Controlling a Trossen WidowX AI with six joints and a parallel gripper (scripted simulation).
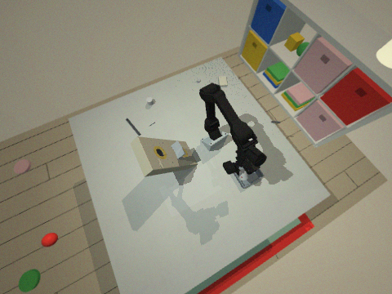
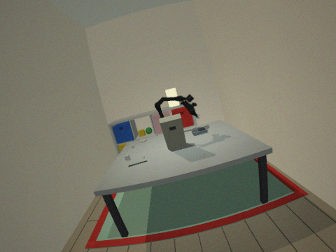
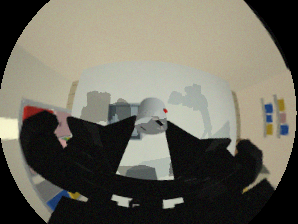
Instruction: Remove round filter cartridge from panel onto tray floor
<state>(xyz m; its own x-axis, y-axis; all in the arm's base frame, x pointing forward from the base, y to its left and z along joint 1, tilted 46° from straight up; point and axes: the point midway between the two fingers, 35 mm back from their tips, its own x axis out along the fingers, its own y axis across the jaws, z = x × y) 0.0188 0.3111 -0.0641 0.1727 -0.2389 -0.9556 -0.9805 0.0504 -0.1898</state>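
Observation:
The white round filter cartridge [image 1: 243,175] [image 3: 151,107] has a small red mark on its side. My gripper [image 3: 150,120] is shut on it, with one fingertip on each side of its slotted end. In the top view the held cartridge shows over the grey tray [image 1: 253,180] [image 2: 199,132] [image 3: 111,111]; in the exterior view the gripper [image 2: 197,115] is well above the tray. In the wrist view the tray lies below, partly hidden by the left finger. The service panel [image 1: 171,162] shows a dark, empty round opening with a yellow ring.
The panel's box [image 2: 176,138] stands left of the arm in the top view, with a pale blue piece [image 1: 177,149] on its face. A dark bar [image 1: 133,126] [image 2: 137,163] and a small white cylinder [image 1: 150,101] [image 2: 127,157] lie beyond it. A shelf stands behind the table.

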